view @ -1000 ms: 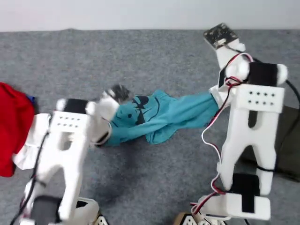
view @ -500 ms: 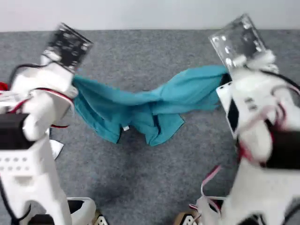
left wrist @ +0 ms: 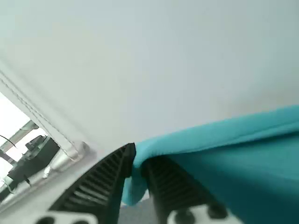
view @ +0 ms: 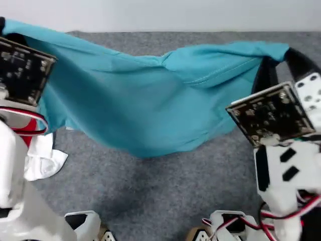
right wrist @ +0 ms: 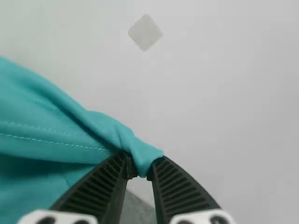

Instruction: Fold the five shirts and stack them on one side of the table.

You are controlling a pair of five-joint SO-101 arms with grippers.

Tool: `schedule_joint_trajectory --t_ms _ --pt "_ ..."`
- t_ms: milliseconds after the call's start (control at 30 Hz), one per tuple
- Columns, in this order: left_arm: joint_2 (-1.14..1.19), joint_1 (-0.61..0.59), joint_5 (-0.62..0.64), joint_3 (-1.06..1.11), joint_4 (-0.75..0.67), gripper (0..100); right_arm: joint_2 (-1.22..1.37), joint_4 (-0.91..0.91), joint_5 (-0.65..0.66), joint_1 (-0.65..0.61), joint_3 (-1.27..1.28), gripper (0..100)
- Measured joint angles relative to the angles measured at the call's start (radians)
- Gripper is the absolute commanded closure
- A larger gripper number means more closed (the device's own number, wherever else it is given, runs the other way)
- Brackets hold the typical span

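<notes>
High view: teal shirt (view: 145, 105) is strung out between the two tools, held up off the table (view: 160, 196). It spans from the left arm (view: 20, 165) across to the right tool (view: 281, 52). Cloth sags in the middle, lowest edge hanging roughly midway between the tools and nearer the arm bases than the pinch points. Right tool's black fingers (view: 306, 63) close around the shirt's far end. Can't make out the left tool's tips from this angle, as its wrist board (view: 22, 70) sits in front. White garment (view: 45, 158) lies crumpled on the table just beside the left arm, under the shirt's end on that side. It is not touching either tool.

Left wrist view: left tool (left wrist: 137, 157) is clenched on a folded edge of the teal shirt (left wrist: 233, 163). Cloth is pinched right at the fingertips, with a short tail poking out between the jaws below the pinch. The rest of the shirt runs off to one side of the tool as a taut sheet. Plain pale wall (left wrist: 163, 60) sits behind the tips.

Right wrist view: right tool (right wrist: 139, 164) is grasping a bunched corner of the teal shirt (right wrist: 42, 154), with a small knob of cloth bulging just past the fingertips. A stitched hem line (right wrist: 56, 142) leads into the pinch. Shirt fans out away from the tool on one side only. Pale wall (right wrist: 224, 93) with a small square patch (right wrist: 145, 31) is well beyond the tips.
</notes>
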Motion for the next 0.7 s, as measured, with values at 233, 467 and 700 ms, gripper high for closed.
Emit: schedule_joint_trajectory --t_ms 233,467,700 --pt "0.000 0.000 -0.072 -0.003 0.074 100 -0.011 -0.198 0.109 0.023 0.000 98.8" --pt "-0.032 0.002 -0.118 -0.015 0.120 100 -0.029 -0.325 0.203 0.058 -0.109 98.8" --pt "-0.127 0.002 -0.118 -0.021 0.120 100 -0.055 -0.298 0.276 0.103 -0.176 98.8"
